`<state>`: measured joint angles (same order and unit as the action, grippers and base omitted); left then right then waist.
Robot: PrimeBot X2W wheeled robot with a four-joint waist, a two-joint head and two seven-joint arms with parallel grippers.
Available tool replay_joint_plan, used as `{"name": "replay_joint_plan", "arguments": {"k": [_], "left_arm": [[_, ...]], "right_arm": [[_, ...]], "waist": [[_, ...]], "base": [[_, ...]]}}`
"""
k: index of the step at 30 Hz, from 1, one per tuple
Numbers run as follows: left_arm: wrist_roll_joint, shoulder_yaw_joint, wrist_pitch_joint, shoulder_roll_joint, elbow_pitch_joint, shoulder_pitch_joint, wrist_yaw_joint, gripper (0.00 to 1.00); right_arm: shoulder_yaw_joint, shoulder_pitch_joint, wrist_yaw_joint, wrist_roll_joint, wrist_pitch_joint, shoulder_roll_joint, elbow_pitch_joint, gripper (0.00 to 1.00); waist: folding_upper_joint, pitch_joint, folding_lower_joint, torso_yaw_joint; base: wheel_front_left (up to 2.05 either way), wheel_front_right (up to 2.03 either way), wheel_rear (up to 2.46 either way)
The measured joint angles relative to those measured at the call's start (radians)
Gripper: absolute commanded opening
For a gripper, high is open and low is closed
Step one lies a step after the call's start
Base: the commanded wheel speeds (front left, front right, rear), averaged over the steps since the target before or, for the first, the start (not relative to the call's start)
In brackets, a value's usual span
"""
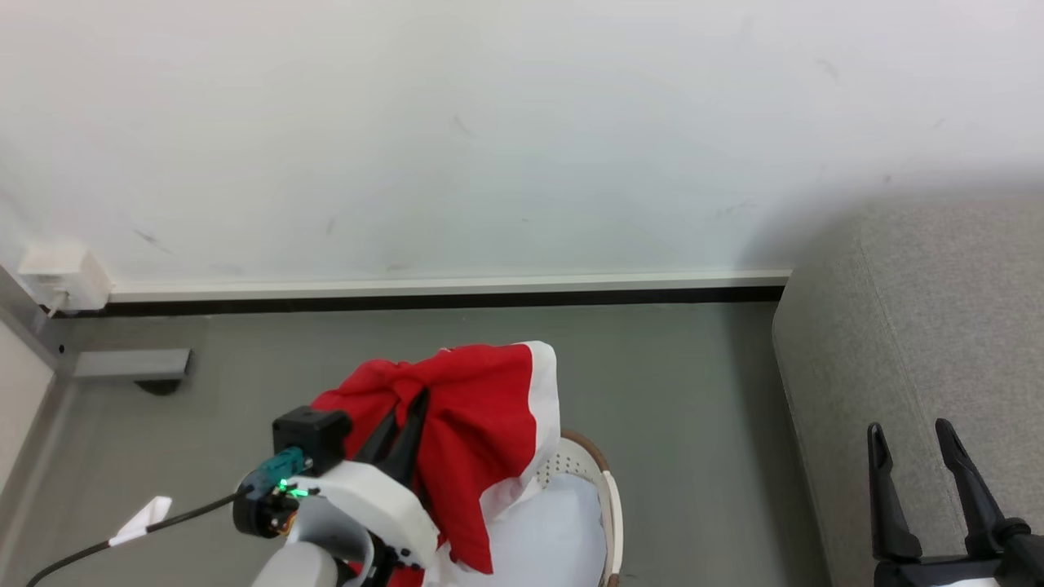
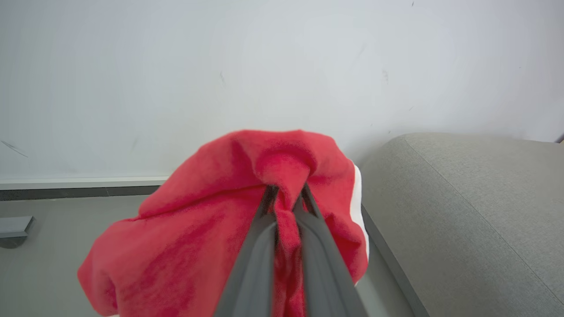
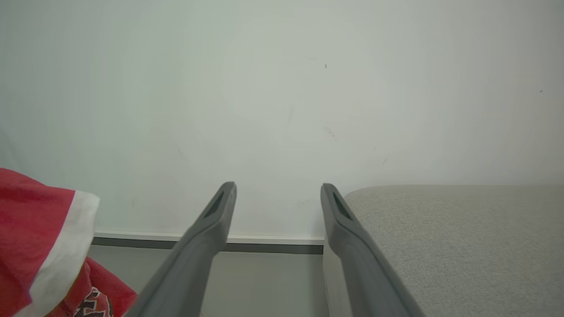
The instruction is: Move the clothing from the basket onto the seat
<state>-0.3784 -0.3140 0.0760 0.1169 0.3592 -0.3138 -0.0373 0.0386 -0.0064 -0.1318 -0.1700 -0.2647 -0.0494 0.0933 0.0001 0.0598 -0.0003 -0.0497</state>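
Note:
The red clothing [image 1: 477, 424] with white trim hangs lifted above the basket [image 1: 610, 497], draped over my left gripper [image 1: 412, 403]. In the left wrist view the left gripper [image 2: 286, 193] is shut on a bunched fold of the clothing [image 2: 211, 220]. The basket's cream wall and brown rim show under the garment, with a pale blue-white cloth [image 1: 546, 530] inside. The grey seat [image 1: 922, 342] stands to the right. My right gripper [image 1: 909, 436] is open in front of the seat [image 3: 462, 237], holding nothing; in the right wrist view the right gripper [image 3: 277, 189] faces the wall, and the clothing [image 3: 39, 229] hangs at its left.
A white wall with a baseboard [image 1: 449, 287] runs behind the basket. A white box [image 1: 61, 277] sits at the wall's left end and a grey block [image 1: 130, 364] lies on the grey floor [image 1: 685, 391]. A cable [image 1: 98, 542] trails off my left arm.

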Motion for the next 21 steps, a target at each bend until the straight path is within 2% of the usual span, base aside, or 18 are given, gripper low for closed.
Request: {"name": "replay_joint_plan", "arguments": {"k": [9,21], "left_arm": [[-0.009,0.009,-0.078,0.044,-0.169,0.100,0.049,0.00],[-0.012,0.023,-0.113,0.086,-0.241,0.149,0.079,0.00]], "right_arm": [[0.000,0.041,0.000,0.000,0.000,0.000,0.009,1.00],[0.012,0.074,0.000,0.000,0.000,0.000,0.019,1.00]], "waist": [[0.0000,-0.066,0.0001,-0.015],[0.0000,-0.116,0.0002,-0.033]], "base": [[0.00,0.00,0.00],[0.00,0.00,0.00]]}}
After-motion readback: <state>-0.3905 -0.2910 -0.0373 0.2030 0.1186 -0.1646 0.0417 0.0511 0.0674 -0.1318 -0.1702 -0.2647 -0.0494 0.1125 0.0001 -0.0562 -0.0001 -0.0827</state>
